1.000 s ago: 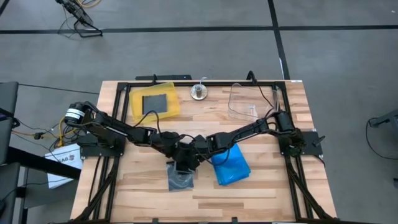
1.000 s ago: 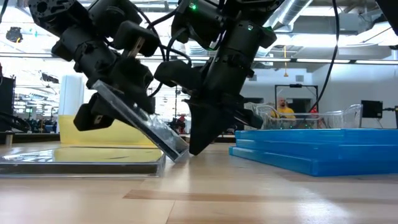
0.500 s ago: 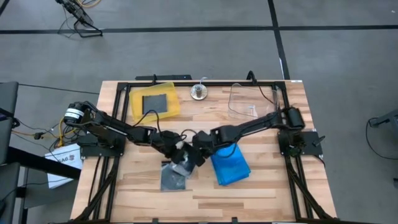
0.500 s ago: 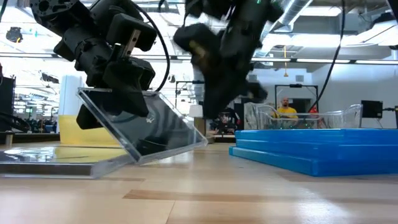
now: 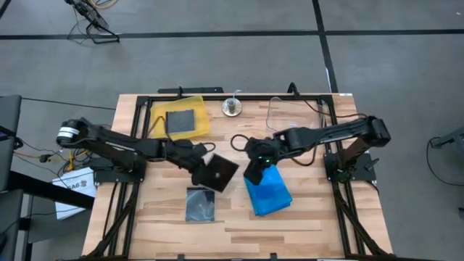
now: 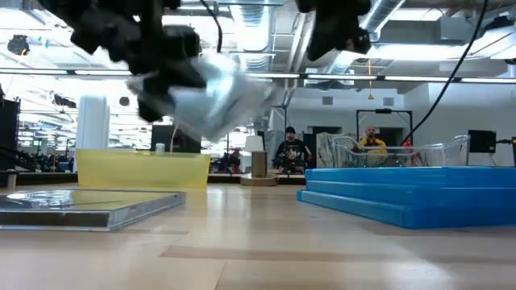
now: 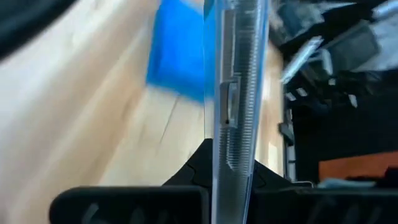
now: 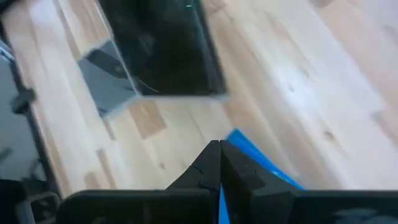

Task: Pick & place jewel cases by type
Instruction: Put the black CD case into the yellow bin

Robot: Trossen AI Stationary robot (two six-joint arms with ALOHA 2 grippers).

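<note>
My left gripper (image 5: 199, 164) is shut on a smoky grey jewel case (image 5: 218, 172), held in the air over the middle of the table; the low view shows the case (image 6: 216, 98) blurred, well above the wood. A second grey jewel case (image 5: 201, 204) lies flat on the table below and nearer the front. A stack of blue jewel cases (image 5: 269, 192) lies to its right. My right gripper (image 5: 253, 175) hangs shut and empty above the blue stack's far left corner. A yellow tray (image 5: 204, 123) at the far left holds another grey case (image 5: 179, 119). My left gripper pinches the grey case between its two fingers at the edge toward the table's left (image 7: 227, 163). The fingers come from the left, slanting a little downward. The case stands edge-on between them (image 7: 234, 74), tilted and lifted clear of the table and of the other case.
A clear plastic bin (image 5: 288, 118) stands at the far right, and a small round metal object (image 5: 232, 108) sits between bin and tray. Black frame rails run along the table's far and side edges. People show in the room behind, in the low view.
My left gripper has risen and rolled with the grey case, which leaned with its lower edge down at the table and now hangs clear. My right gripper has left that case's edge, risen steeply and drawn back toward the table's right, over the blue stack.
</note>
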